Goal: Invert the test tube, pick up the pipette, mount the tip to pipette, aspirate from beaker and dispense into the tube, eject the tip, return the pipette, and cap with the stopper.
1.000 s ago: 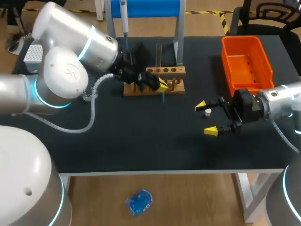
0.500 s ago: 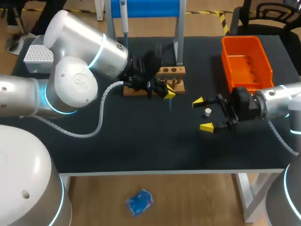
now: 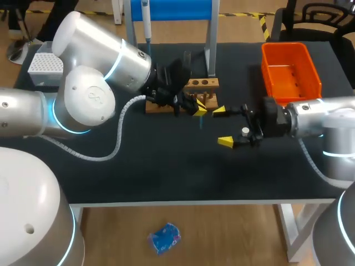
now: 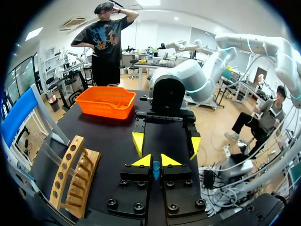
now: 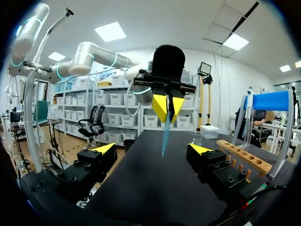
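Note:
My left gripper (image 3: 196, 108) is shut on a thin bluish pipette tip (image 3: 201, 119), which hangs below its yellow tips in front of the wooden rack (image 3: 202, 83). The left wrist view shows the pipette tip's wide end (image 4: 155, 165) pinched between the left gripper's (image 4: 153, 161) tips. My right gripper (image 3: 222, 127) stands open facing that pipette tip, a little to its right. In the right wrist view the pipette tip hangs ahead of the right gripper (image 5: 153, 149), apart from both fingers. A small white stopper (image 3: 244, 131) lies under the right gripper. The pipette (image 3: 146, 19) hangs on the blue stand.
An orange bin (image 3: 308, 61) sits at the back right. A white tip box (image 3: 43, 64) is at the far left. A clear tube (image 3: 187, 57) stands upright behind the rack's holes.
My right gripper has moved left, past the stopper, toward the held pipette tip. The left arm shifted right with the pipette tip a second ago and has kept still since.

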Controlling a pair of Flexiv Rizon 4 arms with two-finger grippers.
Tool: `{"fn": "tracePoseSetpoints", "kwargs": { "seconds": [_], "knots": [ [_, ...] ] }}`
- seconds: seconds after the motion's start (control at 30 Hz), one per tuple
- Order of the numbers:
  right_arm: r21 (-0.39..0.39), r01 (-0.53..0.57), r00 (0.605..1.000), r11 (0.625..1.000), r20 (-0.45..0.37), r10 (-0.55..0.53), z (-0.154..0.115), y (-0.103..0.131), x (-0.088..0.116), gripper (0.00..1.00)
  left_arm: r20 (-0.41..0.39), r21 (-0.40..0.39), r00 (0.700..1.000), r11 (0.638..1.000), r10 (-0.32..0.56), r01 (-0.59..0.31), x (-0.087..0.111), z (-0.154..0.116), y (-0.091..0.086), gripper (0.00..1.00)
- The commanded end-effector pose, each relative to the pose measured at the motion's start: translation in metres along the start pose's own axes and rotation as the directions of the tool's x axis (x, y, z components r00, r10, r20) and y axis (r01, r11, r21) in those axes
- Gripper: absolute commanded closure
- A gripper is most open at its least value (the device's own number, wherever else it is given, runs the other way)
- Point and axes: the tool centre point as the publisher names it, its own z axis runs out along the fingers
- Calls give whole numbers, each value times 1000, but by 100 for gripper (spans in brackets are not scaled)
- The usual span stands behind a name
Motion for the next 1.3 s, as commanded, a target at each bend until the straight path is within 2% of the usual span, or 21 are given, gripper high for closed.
{"fn": "tracePoseSetpoints", "kwargs": {
  "seconds": [0.03,0.4,0.43,0.53,0.63,0.73,0.83,0.93,0.97,1.3],
  "knots": [
    [0,1,1000,1000,14,-1,13,1,0,0,-1,-5,1000,1000,-2,2,0,0,-1,100],
    [-6,-1,1000,1000,7,1,34,2,-14,1,-1,-5,1000,1000,-2,2,0,0,-1,100],
    [-3,0,1000,1000,2,0,35,2,-16,8,-1,-5,1000,1000,-2,2,0,0,-1,100],
    [0,-1,1000,1000,-5,1,39,1,-19,10,-1,-5,1000,1000,-2,2,0,0,-1,100],
    [5,-2,1000,1000,-16,2,44,-1,-24,24,-1,-5,1000,1000,-2,2,0,0,-1,100],
    [10,-2,1000,1000,-21,3,48,-1,-27,29,-1,-5,1000,1000,-2,2,0,0,-1,100],
    [13,-3,1000,1000,-24,3,50,0,-28,42,-1,-5,1000,1000,-2,2,0,0,-1,100],
    [17,-1,1000,1000,-27,2,51,1,-29,45,-1,-5,1000,1000,-2,2,0,0,-1,100],
    [19,-1,1000,1000,-28,2,51,1,-29,50,-1,-5,1000,1000,-2,2,0,0,-1,100],
    [21,-2,1000,1000,-26,3,50,4,-29,55,-1,-5,1000,1000,-2,2,0,0,-1,100]
  ]
}}
